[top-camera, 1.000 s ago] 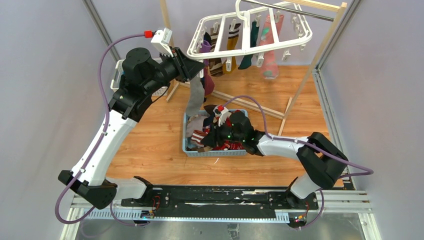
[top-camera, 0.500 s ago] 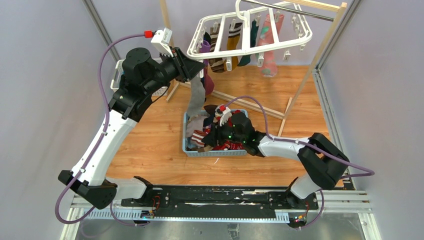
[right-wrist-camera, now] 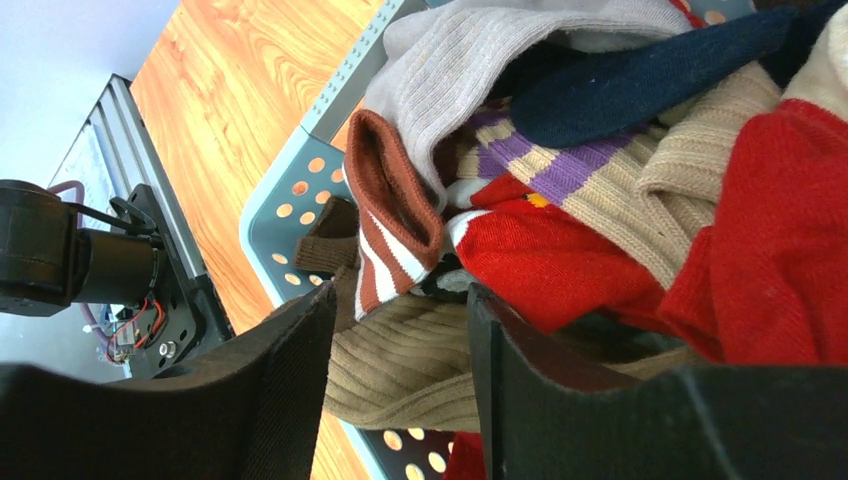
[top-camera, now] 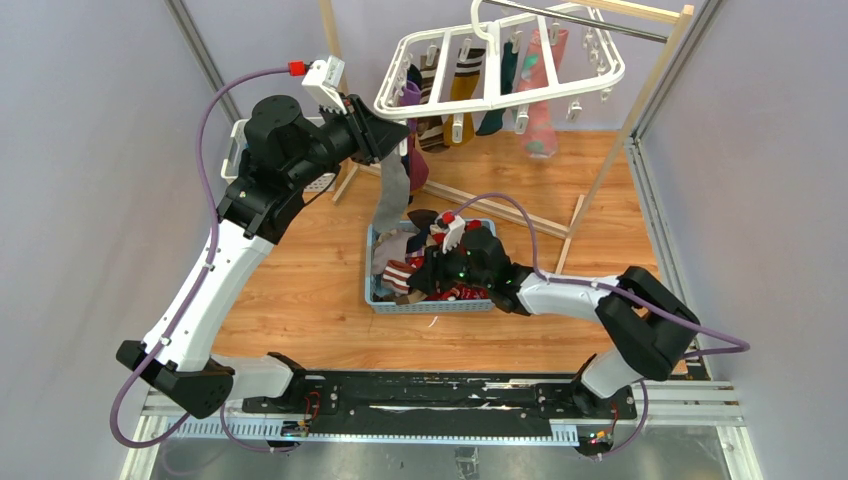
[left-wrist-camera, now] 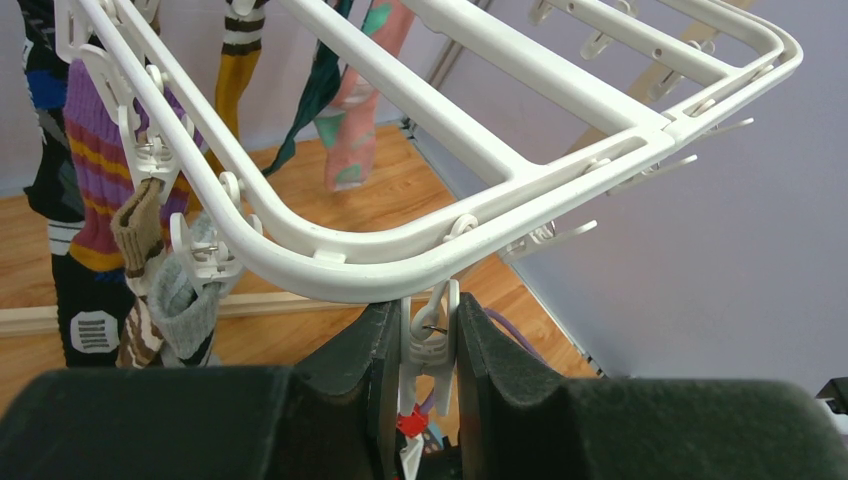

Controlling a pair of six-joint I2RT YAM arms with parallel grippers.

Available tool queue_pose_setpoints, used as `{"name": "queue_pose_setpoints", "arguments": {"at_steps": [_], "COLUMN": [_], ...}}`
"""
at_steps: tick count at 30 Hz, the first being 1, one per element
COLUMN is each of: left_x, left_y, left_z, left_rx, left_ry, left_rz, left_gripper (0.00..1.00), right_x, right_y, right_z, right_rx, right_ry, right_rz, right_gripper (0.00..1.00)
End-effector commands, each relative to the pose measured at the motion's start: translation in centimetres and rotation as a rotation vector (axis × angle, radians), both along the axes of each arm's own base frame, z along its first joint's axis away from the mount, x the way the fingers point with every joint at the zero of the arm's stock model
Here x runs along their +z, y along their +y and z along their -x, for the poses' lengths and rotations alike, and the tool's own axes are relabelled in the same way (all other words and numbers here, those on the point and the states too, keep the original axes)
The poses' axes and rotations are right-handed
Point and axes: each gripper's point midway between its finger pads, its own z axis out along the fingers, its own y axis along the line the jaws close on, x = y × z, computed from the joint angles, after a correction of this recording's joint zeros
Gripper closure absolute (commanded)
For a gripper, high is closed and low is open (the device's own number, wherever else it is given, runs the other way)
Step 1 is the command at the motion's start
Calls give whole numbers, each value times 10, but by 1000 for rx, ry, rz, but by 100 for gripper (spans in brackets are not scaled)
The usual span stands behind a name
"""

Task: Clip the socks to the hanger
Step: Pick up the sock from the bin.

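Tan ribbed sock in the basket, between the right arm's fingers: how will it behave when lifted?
Probably floppy: the tan ribbed sock lies bunched and creased, so it should droop from the fingers. Likely light, being soft knit. It may drag neighbours up, since the brown striped sock overlaps it in the crowded basket.

— Where does the basket (top-camera: 420, 306) sit?
— On the table (top-camera: 290, 300), midway between my arms, the socks (top-camera: 398, 272) heaped in it. My right gripper (right-wrist-camera: 400, 300) hangs over that heap.
— And the hanger (top-camera: 493, 75)?
— Behind the basket, hung from the rail (top-camera: 590, 22) of the rack (top-camera: 600, 190). My left gripper (left-wrist-camera: 428, 310) is at its near left corner, around one clip (left-wrist-camera: 430, 350) beneath the frame.
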Motion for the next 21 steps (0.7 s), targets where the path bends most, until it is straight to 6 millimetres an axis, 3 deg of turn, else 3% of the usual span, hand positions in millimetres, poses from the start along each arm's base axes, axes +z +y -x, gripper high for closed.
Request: {"name": "queue_pose_setpoints", "arguments": {"at_steps": [1,10,21], "left_x": [18,16,15], "left_y": [5,5,5], "left_z": [8,7,8], "left_rx": [-4,-6,-6], "left_ry": [-48,-50,-49], "left_rz": [17,7,3], "left_gripper": [100,100,100], "right_x": [6,9,32], "right_y": [11,28,29], "right_z": [-6,-4,-6], "right_rx": [3,31,21], "right_ry": [23,60,28], "right_rz": [-74,-154,-203], "right_gripper": [51,68,100]}}
